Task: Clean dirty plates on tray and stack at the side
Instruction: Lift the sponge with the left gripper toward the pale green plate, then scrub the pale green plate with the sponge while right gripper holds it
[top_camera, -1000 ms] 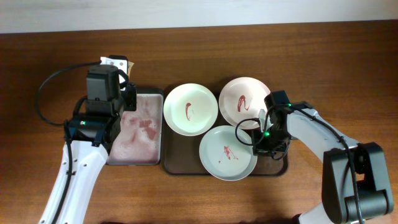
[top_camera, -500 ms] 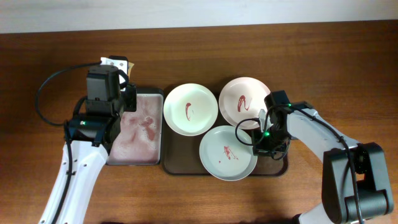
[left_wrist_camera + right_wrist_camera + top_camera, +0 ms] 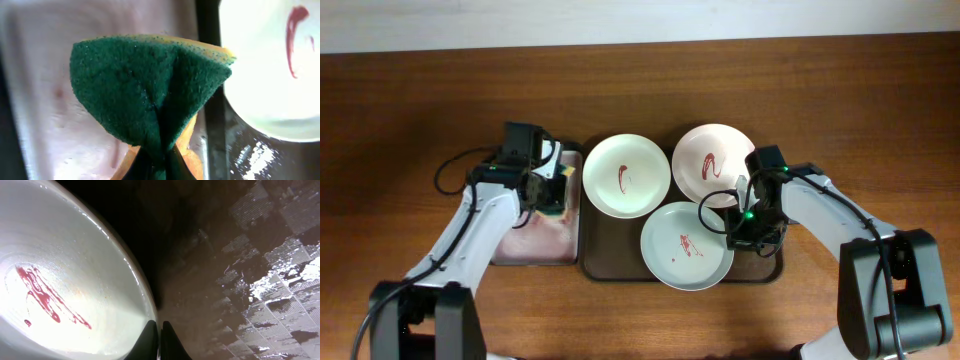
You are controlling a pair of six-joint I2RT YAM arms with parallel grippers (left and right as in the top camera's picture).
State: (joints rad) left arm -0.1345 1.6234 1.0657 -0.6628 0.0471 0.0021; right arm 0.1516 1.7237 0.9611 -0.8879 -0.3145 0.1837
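Green scouring fibre fills the left wrist view: the sponge is folded double, green face outward with its yellow backing showing along the edges. The left fingers are clamped on the fold from below. Seen from overhead, sponge and fingers hang over the upper right corner of the black basin, which holds pinkish liquid and sits just beside the dark brown tray on the wood-grain desk. All 3 plates lie on that tray, each marked with red sauce. The white plate sits at the upper left, nearest the sponge, with a curved red streak near its middle. The second white plate sits at the upper right. The pale greenish plate is at the front, its rim meeting the rims of the other 2. The right fingers are pressed together at this front plate's right edge, and in the right wrist view the rim runs straight into the thin slit between them, so they are pinching it. Beside them the tray floor is wet and glints with reflected light.
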